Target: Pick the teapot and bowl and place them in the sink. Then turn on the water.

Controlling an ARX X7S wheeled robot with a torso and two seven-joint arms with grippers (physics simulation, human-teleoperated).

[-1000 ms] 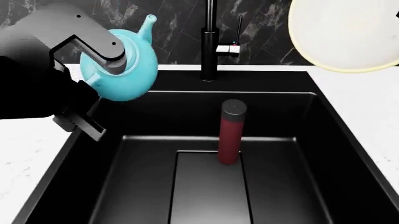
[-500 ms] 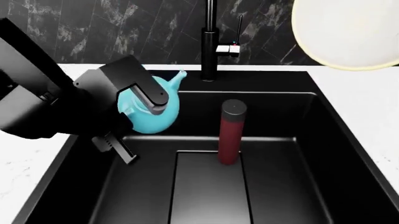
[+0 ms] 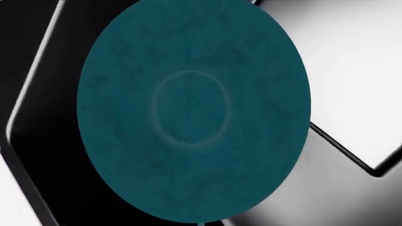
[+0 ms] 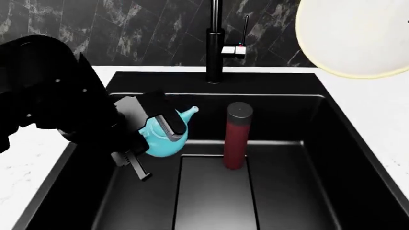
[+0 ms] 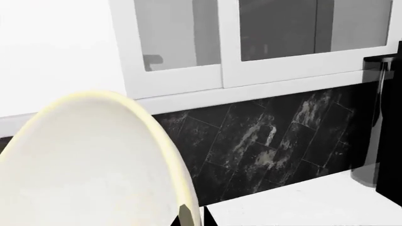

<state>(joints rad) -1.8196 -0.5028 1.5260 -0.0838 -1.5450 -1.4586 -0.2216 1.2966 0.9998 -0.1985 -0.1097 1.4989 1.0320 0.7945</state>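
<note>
The turquoise teapot [image 4: 167,135] is held by my left gripper [image 4: 156,132] low inside the black sink [image 4: 307,158], at its left side, spout pointing right. In the left wrist view the teapot's round underside [image 3: 191,110] fills the frame. The cream-white bowl [image 4: 355,36] hangs high at the upper right, above the counter. My right gripper [image 5: 193,220] is shut on the bowl's rim [image 5: 169,160], one finger on each side of the wall. No water stream shows under the black faucet [image 4: 215,43].
A dark red cylinder with a black cap [image 4: 236,136] stands upright in the sink middle, just right of the teapot. White counter [image 4: 377,110] flanks the sink on both sides. The dark marble backsplash [image 4: 128,33] rises behind. White window frames [image 5: 220,42] show above it.
My left arm has lowered the teapot from above the sink's back left corner down into the basin and to the right, closer to the red cylinder. The bowl has barely moved.
</note>
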